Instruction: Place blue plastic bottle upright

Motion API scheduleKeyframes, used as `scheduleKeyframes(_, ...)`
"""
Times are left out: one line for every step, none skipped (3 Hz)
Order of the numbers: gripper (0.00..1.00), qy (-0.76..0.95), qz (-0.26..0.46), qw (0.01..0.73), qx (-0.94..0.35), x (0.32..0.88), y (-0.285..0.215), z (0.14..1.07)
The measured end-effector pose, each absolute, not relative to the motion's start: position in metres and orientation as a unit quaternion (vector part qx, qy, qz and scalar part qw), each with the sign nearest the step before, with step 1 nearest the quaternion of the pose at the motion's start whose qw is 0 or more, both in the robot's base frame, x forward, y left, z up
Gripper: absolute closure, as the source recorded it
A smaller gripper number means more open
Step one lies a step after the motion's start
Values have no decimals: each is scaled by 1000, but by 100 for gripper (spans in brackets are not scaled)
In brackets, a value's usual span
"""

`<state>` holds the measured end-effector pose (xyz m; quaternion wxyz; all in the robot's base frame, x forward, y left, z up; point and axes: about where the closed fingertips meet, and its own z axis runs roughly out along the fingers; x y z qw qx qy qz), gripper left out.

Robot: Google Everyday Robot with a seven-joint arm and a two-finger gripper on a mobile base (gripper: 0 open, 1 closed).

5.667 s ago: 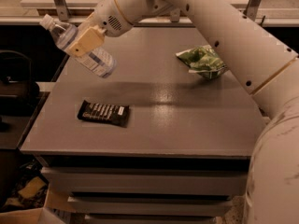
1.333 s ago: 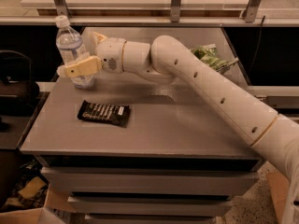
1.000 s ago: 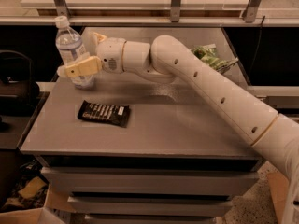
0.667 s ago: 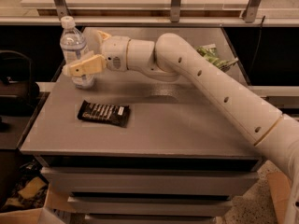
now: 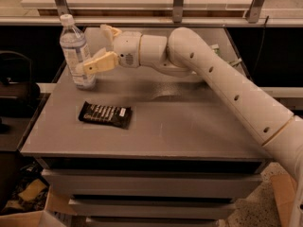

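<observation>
My tool point(image 5: 96, 48) hangs spread wide, holding nothing, just beside the blue plastic bottle point(image 5: 75, 51), which stands upright near a far corner of the desk point(image 5: 189, 126), beyond the black wrapper point(image 5: 105, 114).

Gripper point(image 5: 95, 49) just right of the blue plastic bottle point(image 5: 74, 46), fingers spread. Near fingertip point(image 5: 90, 68) covers part of the bottle's lower side; contact undetermined. Bottle label print illegible. Far right of the bottle, snack bag point(image 5: 216, 48) mostly hidden behind arm point(image 5: 213, 77); arm cut by right edge. Black wrapper point(image 5: 105, 115) in front of the bottle: print unreadable.
</observation>
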<state>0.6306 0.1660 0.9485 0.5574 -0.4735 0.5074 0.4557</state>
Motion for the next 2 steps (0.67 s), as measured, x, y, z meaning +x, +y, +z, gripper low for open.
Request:
scheduleKeyframes(0, 501, 456, 558, -480, 632, 159, 947)
scheduleKeyframes(0, 495, 458, 558, -484, 632, 157, 946)
